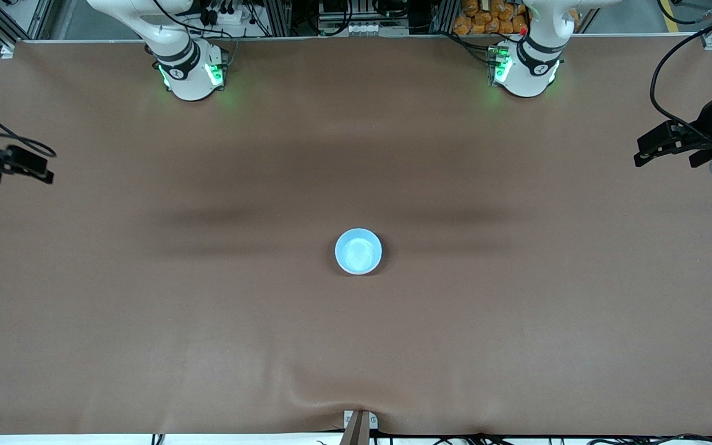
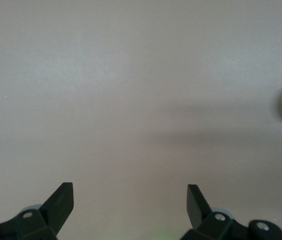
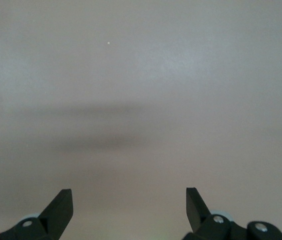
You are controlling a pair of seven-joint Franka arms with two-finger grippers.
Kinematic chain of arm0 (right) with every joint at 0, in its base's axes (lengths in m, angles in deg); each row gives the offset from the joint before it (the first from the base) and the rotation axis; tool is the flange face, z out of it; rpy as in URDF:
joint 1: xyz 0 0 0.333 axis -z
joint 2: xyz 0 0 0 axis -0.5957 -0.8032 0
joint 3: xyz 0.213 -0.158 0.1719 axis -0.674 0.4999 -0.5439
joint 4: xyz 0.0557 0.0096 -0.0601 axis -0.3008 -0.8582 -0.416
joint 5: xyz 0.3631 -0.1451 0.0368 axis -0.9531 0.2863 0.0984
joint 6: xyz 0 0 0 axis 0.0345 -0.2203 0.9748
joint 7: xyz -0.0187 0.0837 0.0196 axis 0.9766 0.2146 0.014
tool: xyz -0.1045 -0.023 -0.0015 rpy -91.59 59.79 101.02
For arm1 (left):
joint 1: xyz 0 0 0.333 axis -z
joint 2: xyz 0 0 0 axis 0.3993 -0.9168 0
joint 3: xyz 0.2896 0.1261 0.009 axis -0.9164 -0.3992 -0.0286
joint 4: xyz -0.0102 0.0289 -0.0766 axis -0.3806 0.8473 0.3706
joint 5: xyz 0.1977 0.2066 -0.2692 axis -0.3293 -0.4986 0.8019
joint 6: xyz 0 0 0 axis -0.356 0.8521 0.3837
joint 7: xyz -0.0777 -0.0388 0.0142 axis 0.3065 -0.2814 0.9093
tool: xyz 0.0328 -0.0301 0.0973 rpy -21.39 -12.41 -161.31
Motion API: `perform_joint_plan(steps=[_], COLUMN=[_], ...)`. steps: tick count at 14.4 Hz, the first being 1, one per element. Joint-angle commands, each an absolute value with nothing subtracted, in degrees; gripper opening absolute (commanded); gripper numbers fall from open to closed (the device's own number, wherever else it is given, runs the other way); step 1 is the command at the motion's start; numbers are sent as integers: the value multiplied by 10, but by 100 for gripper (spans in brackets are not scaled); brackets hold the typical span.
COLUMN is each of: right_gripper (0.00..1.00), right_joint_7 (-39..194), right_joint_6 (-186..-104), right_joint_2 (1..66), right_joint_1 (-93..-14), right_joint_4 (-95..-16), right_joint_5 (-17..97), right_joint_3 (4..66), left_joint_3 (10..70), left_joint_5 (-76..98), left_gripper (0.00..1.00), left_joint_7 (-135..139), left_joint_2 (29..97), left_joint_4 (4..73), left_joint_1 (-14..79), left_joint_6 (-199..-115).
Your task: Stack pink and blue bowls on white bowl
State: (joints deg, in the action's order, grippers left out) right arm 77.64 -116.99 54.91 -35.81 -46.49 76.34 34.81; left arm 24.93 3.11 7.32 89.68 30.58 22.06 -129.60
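A blue bowl (image 1: pixel 358 251) sits alone near the middle of the brown table (image 1: pixel 517 321) as the left gripper (image 1: pixel 665 151) and right gripper (image 1: pixel 22 168) hang released and empty above the table's two ends, the left arm waiting, the right arm moving.

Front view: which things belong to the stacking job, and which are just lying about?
Job:
- blue bowl, mid-table; only bowl visible; anything beneath it cannot be told
- left gripper, open, empty, waiting at its table end
- right gripper, open, empty, at its end

Lying about:
- brown table cover
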Motion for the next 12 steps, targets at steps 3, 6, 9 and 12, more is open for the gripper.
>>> perform_joint_plan(steps=[3,6,9,12], right_gripper=[100,100,100,100], right_joint_7=[773,728,728,728], right_joint_6=[-1156,-1161,-1162,-1162], right_joint_2=[553,570,570,569], right_joint_1=[-345,-346,-346,-347], right_joint_4=[-453,-456,-456,-458], right_joint_5=[777,769,767,767], right_joint_3=[333,331,331,331], left_joint_3=[254,254,254,254], left_joint_5=[34,35,35,35], left_gripper=[100,100,100,100], left_joint_7=[69,69,69,70], left_joint_2=[891,891,891,890], left_joint_4=[292,292,292,292], left_joint_1=[220,220,220,220], left_joint_6=[-1290,-1291,-1291,-1290])
